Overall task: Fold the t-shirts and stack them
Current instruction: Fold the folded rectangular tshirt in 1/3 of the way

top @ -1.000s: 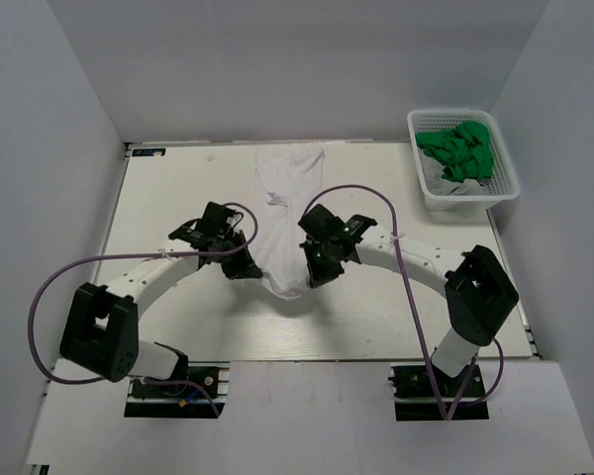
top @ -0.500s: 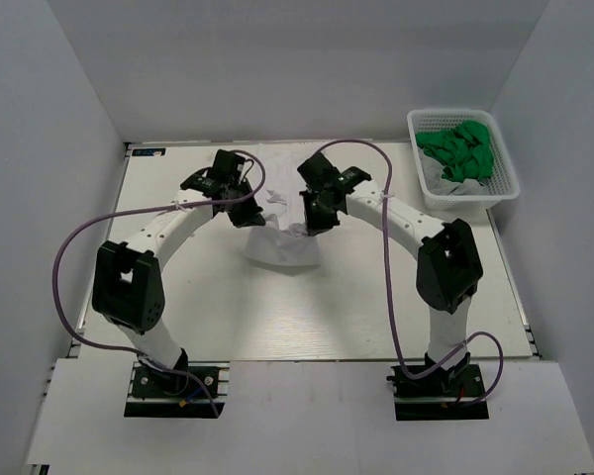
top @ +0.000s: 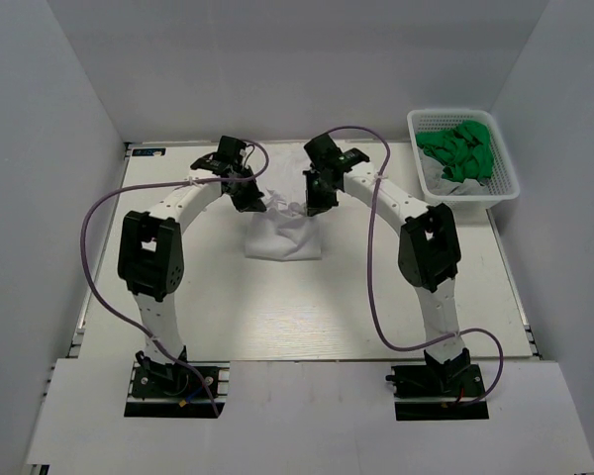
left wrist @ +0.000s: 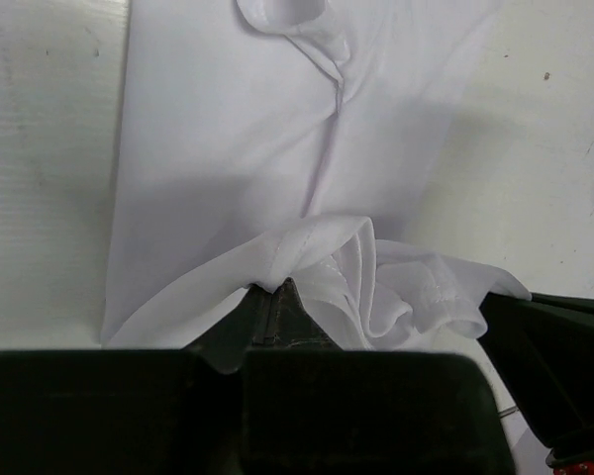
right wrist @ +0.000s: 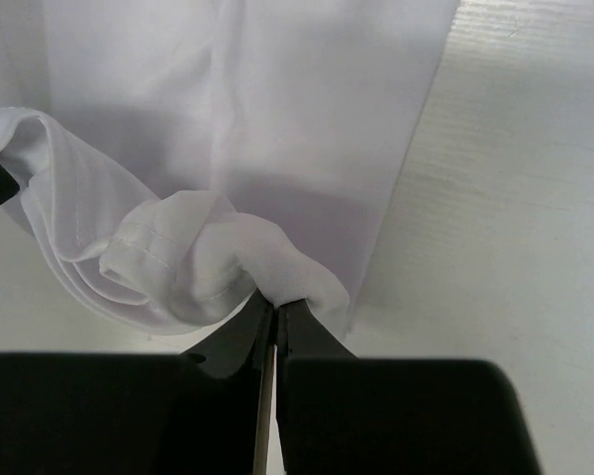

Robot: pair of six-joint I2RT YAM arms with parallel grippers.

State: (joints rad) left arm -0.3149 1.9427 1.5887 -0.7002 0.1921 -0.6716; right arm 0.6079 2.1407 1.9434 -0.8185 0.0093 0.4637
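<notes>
White shirt (top: 282,237) now doubled over, away from the bases; left gripper (left wrist: 272,297) and right gripper (right wrist: 275,302) clamp its hem (right wrist: 178,247); limp, light, best pinched at corners.

Through the left wrist camera I saw my left end effector (left wrist: 273,302) pinched tight on a hem of the white t-shirt (left wrist: 228,129), its fingers pressed together with the cloth edge caught at their tips. Ahead of it the shirt lay flat on the surface (left wrist: 40,148), with the neck opening at the far end and a crease running back toward the fingers. Just right of the tips the cloth bunched in loose folds. Further right, a dark angular part (left wrist: 559,361) sat at the edge of those folds.
</notes>
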